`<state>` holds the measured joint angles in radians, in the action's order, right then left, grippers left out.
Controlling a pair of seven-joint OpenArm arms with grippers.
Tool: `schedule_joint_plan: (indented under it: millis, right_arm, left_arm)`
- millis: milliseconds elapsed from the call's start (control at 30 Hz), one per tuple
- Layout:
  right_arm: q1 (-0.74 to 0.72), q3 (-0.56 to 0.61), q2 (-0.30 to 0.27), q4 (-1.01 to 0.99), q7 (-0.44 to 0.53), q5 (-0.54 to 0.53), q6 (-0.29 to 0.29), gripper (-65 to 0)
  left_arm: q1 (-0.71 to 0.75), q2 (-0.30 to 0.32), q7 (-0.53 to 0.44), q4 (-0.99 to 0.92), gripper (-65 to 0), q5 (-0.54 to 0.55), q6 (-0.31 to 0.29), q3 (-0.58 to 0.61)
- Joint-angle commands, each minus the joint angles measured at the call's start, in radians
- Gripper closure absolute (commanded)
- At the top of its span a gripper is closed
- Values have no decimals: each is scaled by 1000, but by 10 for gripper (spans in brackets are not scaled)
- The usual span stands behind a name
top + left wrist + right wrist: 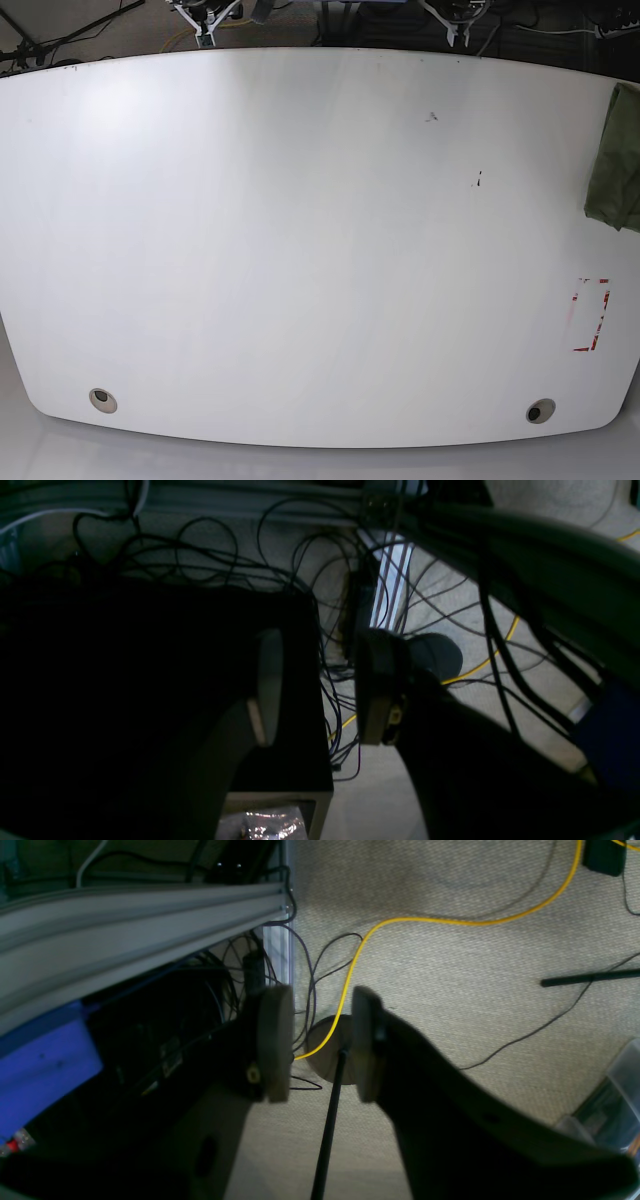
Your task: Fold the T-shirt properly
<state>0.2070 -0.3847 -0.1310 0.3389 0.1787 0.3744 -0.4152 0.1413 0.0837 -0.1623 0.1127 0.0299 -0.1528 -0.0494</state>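
Note:
The olive-green T-shirt (616, 160) lies bunched at the far right edge of the white table (300, 240) in the base view, partly cut off by the frame. Neither arm shows over the table there. My left gripper (320, 685) is open and empty, hanging over the floor and cables beside the table. My right gripper (317, 1042) is open and empty too, over carpet and a yellow cable (425, 922). The shirt shows in neither wrist view.
A red-marked rectangle (591, 314) sits near the table's right side. Two round grommets (101, 400) (540, 411) lie near the front edge. A black box (150, 690) and tangled cables (310, 580) are below the left gripper. An aluminium rail (140, 925) runs beside the right gripper.

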Motion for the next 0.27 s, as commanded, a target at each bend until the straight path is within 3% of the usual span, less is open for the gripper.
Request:
schedule_joint_plan:
  millis: [0,233]
  right_arm:
    - [6,-1,-12,2,5,2,-4,-192]
    - [4,0,-14,2,6,2,-4,-192]
  left_arm:
    - [5,3,-6,0,-217,2,6,0]
    - [2,3,-7,0,-217,2,6,0]
